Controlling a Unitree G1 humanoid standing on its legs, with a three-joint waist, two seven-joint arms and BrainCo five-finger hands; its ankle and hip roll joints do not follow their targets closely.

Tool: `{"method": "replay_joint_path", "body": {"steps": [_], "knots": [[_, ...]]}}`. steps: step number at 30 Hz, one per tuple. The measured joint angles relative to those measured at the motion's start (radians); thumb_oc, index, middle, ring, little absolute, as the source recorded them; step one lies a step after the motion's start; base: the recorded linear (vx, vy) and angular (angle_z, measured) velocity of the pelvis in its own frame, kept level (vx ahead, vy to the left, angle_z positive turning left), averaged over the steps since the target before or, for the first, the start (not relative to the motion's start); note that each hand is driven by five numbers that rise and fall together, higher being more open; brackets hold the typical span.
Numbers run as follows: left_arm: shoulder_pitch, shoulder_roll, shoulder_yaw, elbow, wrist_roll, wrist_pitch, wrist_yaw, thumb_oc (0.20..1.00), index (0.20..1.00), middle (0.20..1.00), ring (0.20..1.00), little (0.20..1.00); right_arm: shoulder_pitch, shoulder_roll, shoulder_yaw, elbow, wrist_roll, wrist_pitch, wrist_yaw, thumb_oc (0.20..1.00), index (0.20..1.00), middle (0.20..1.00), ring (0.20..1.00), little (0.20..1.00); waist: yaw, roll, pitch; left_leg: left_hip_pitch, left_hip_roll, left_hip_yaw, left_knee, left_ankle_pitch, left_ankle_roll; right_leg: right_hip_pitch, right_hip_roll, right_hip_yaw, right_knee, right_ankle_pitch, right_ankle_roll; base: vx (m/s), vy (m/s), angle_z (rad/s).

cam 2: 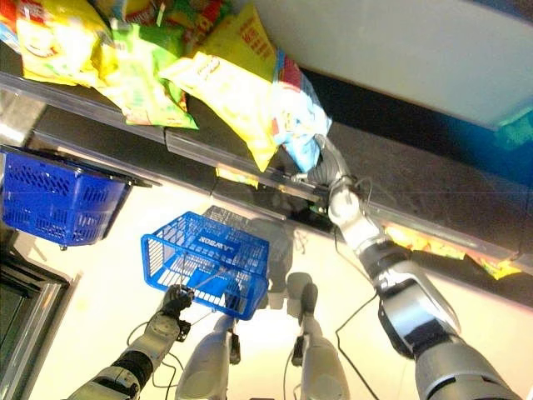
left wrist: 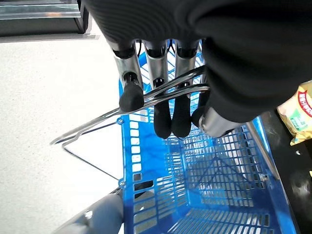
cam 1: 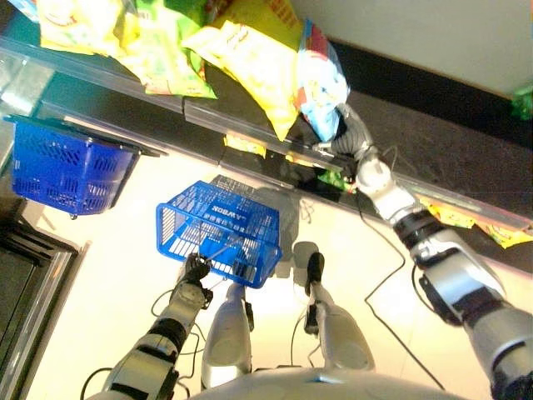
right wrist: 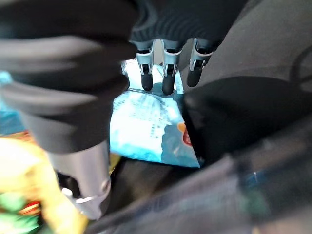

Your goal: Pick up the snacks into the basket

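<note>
A blue plastic basket (cam 1: 221,229) hangs from its wire handle (left wrist: 97,122), and my left hand (cam 1: 196,271) is shut on that handle, its fingers (left wrist: 161,112) curled over the wire. The basket looks empty. On the shelf above lies a light blue snack bag (cam 1: 321,87), seen close in the right wrist view as the light blue bag (right wrist: 146,126). My right hand (cam 1: 354,142) reaches up to it, with nearly straight fingers (right wrist: 168,68) touching the bag's far edge and the thumb apart at the side. A yellow bag (cam 1: 254,62) lies against the blue one.
More yellow and green bags (cam 1: 162,50) overhang the shelf's clear front rail (cam 1: 125,83). A second blue basket (cam 1: 62,171) hangs at the left. Yellow packs (cam 1: 454,218) sit on a lower shelf at the right. A green-and-yellow bag (left wrist: 297,114) lies beside the held basket.
</note>
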Motion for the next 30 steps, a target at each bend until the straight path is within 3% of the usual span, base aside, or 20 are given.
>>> {"method": "replay_joint_path", "body": {"steps": [10,18,26,27,28,29,30], "knots": [[-0.049,0.0,-0.007,-0.034,-0.055,-0.005,0.041,0.2,0.2,0.2,0.2,0.2,-0.178,0.023,0.01,0.171,-0.016,0.013,-0.048,1.0,1.0,1.0,1.0,1.0,0.001,-0.002,0.014,-0.053,-0.006,-0.016,0.0,0.008,0.004,-0.041,-0.007,-0.018,0.0,0.003,0.001,0.0,0.067,0.05],[-0.02,0.004,-0.009,-0.088,-0.065,-0.01,0.062,0.2,0.2,0.2,0.2,0.2,-0.2,0.033,-0.009,0.185,-0.002,0.013,-0.098,1.0,1.0,1.0,1.0,1.0,0.009,-0.001,0.015,-0.086,-0.006,-0.028,0.0,0.018,0.005,-0.069,-0.011,-0.028,0.0,0.008,-0.001,0.03,0.051,0.04],[0.039,0.002,-0.046,-0.176,-0.065,-0.019,0.058,0.2,0.2,0.2,0.2,0.2,-0.149,0.028,-0.104,0.183,0.001,-0.013,-0.143,1.0,1.0,1.0,1.0,1.0,0.049,0.011,0.018,-0.086,-0.016,-0.034,0.0,0.02,0.008,-0.07,-0.022,-0.028,0.0,0.01,0.002,0.03,0.046,0.01],[0.045,0.001,-0.047,-0.181,-0.064,-0.022,0.055,0.2,0.2,0.2,0.2,0.2,-0.142,0.028,-0.123,0.182,0.001,-0.02,-0.144,0.859,0.859,0.859,0.859,0.859,0.055,0.013,0.018,-0.086,-0.017,-0.035,0.0,0.02,0.008,-0.069,-0.023,-0.028,0.0,0.01,0.003,0.03,0.053,0.05],[0.064,0.003,-0.046,-0.193,-0.064,-0.027,0.052,0.2,0.2,0.2,0.2,0.2,-0.135,0.027,-0.139,0.182,0.001,-0.025,-0.149,0.398,0.398,0.398,0.398,0.398,0.057,0.017,0.018,-0.086,-0.021,-0.039,0.0,0.022,0.01,-0.068,-0.026,-0.03,0.0,0.011,0.005,0.02,0.038,0.05],[0.072,0.003,-0.046,-0.196,-0.064,-0.028,0.051,0.2,0.2,0.2,0.2,0.2,-0.131,0.027,-0.148,0.182,0.001,-0.03,-0.152,0.263,0.263,0.263,0.263,0.263,0.058,0.019,0.018,-0.086,-0.022,-0.039,0.0,0.022,0.011,-0.068,-0.028,-0.03,0.0,0.012,0.006,0.02,0.028,0.06],[0.084,0.003,-0.046,-0.197,-0.064,-0.028,0.05,0.2,0.2,0.2,0.2,0.2,-0.123,0.029,-0.162,0.178,0.001,-0.038,-0.158,0.2,0.2,0.2,0.2,0.2,0.06,0.021,0.017,-0.086,-0.025,-0.039,0.0,0.023,0.012,-0.067,-0.031,-0.03,0.0,0.013,0.008,0.01,0.006,0.03]]}}
